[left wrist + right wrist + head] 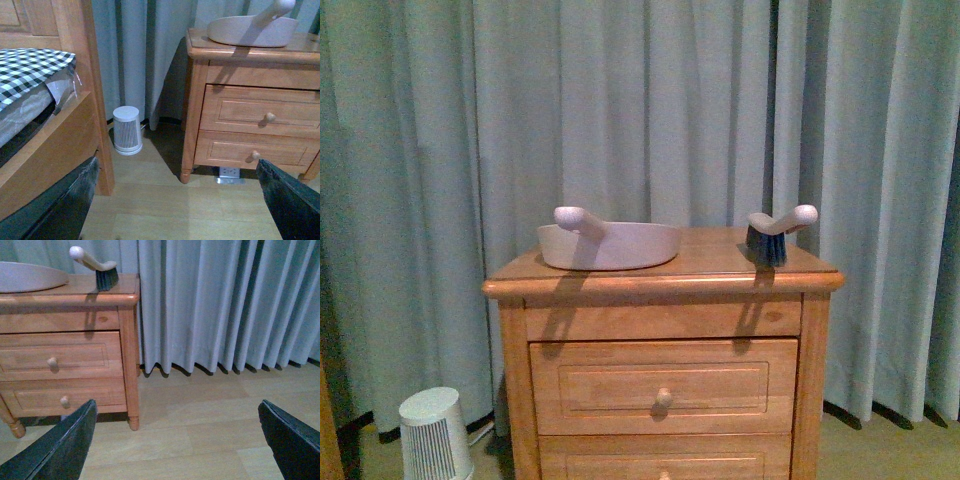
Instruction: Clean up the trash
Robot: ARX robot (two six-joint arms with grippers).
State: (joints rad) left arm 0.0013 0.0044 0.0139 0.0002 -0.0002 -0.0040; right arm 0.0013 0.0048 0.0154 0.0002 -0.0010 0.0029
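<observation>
Nightstand (660, 285) before curtains (650, 100) bears dustpan (620, 248) and brush (770, 238); left fingers (55, 215) and right fingers (55, 455) spread wide, empty.

Dustpan (610, 246) left of brush (769, 240) on nightstand (720, 264)

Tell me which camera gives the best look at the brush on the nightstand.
The front view: the brush stands whole on the nightstand's right end, handle and dark bristles clear. The right wrist view shows it larger, from below. The left wrist view misses it.
</observation>
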